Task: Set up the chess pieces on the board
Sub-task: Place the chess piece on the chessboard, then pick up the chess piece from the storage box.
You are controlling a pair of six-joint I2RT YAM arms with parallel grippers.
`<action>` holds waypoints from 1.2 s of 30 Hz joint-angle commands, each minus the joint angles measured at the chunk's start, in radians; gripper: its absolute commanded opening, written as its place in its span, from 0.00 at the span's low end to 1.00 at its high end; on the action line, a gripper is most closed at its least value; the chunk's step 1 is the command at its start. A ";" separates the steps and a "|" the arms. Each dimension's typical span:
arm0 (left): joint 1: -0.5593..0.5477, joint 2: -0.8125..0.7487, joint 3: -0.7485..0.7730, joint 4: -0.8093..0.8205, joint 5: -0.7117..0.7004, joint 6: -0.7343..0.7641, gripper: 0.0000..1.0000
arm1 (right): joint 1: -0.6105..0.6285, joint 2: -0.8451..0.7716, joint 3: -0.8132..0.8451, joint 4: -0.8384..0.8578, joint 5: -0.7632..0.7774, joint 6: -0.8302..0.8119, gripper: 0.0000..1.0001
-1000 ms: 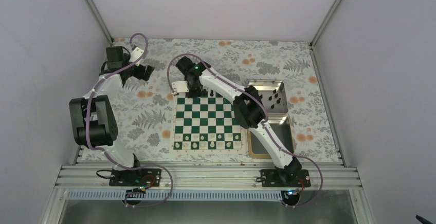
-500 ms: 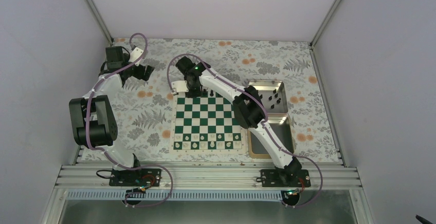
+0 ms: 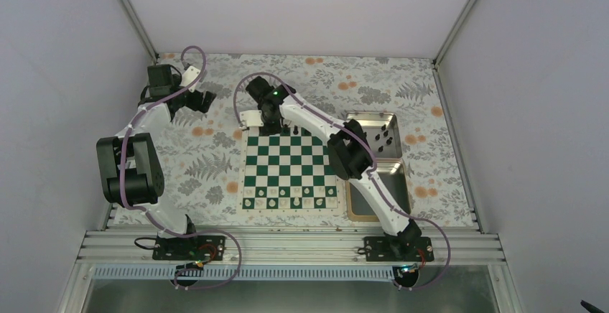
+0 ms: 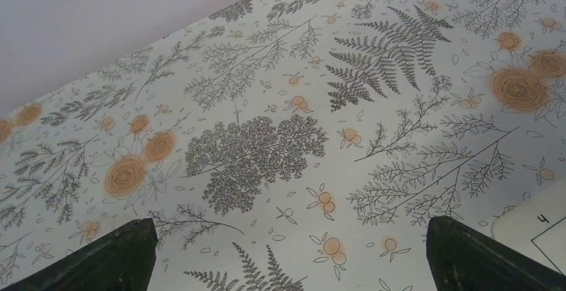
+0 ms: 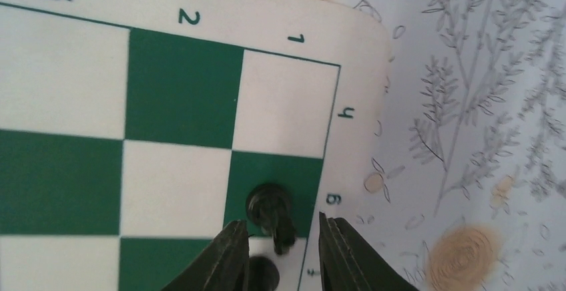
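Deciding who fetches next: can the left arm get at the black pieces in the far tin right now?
Probably not. The left gripper hangs open over the cloth left of the board, and the right arm stretches across the board between it and the black pieces in the far tin.

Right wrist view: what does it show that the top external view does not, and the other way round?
Only the right wrist: the border labels and one black piece on a green edge square between the right gripper's parted fingers. Only the top external: the left gripper, two tins, white pieces on the near row. Both: the board.
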 commanded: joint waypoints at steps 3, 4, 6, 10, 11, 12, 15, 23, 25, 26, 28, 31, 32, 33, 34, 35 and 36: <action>0.006 -0.019 0.052 -0.019 0.049 0.003 1.00 | -0.031 -0.209 0.001 -0.090 -0.088 0.077 0.35; 0.006 -0.020 0.056 -0.023 0.053 0.003 1.00 | -0.044 -0.234 -0.004 -0.110 -0.110 0.085 0.36; 0.006 -0.022 0.065 -0.033 0.062 0.002 1.00 | -0.063 -0.285 -0.026 -0.144 -0.131 0.107 0.38; 0.006 -0.025 0.081 -0.046 0.075 -0.011 1.00 | -0.155 -0.396 -0.130 -0.176 -0.149 0.146 0.38; 0.006 -0.023 0.087 -0.047 0.081 -0.015 1.00 | -0.193 -0.435 -0.169 -0.184 -0.155 0.156 0.39; 0.006 -0.018 0.094 -0.049 0.088 -0.021 1.00 | -0.237 -0.461 -0.198 -0.191 -0.160 0.165 0.39; 0.001 0.008 0.125 -0.062 0.095 -0.040 1.00 | -0.363 -0.541 -0.288 -0.200 -0.126 0.199 0.40; -0.089 0.092 0.230 -0.054 -0.076 -0.069 1.00 | -0.613 -0.807 -0.636 -0.146 -0.059 0.146 0.46; -0.110 0.125 0.274 -0.070 -0.111 -0.073 1.00 | -0.671 -0.842 -0.683 -0.150 -0.080 0.126 0.46; -0.119 0.143 0.295 -0.084 -0.116 -0.074 1.00 | -0.693 -0.852 -0.699 -0.157 -0.084 0.114 0.46; -0.135 0.178 0.333 -0.100 -0.119 -0.078 1.00 | -0.728 -0.869 -0.754 -0.164 -0.084 0.084 0.46; -0.152 0.228 0.388 -0.116 -0.133 -0.083 1.00 | -0.749 -0.887 -0.853 -0.128 -0.047 0.039 0.45; -0.156 0.245 0.404 -0.119 -0.137 -0.088 1.00 | -0.755 -0.902 -0.876 -0.116 -0.042 0.025 0.45; -0.158 0.257 0.422 -0.119 -0.141 -0.097 1.00 | -0.762 -0.913 -0.889 -0.111 -0.040 0.011 0.45; -0.160 0.273 0.437 -0.121 -0.140 -0.106 1.00 | -0.771 -0.908 -0.896 -0.109 -0.038 0.002 0.45; -0.161 0.285 0.452 -0.122 -0.143 -0.114 1.00 | -0.781 -0.903 -0.897 -0.107 -0.033 -0.004 0.45; -0.162 0.298 0.466 -0.123 -0.146 -0.121 1.00 | -0.791 -0.886 -0.897 -0.108 -0.031 -0.011 0.44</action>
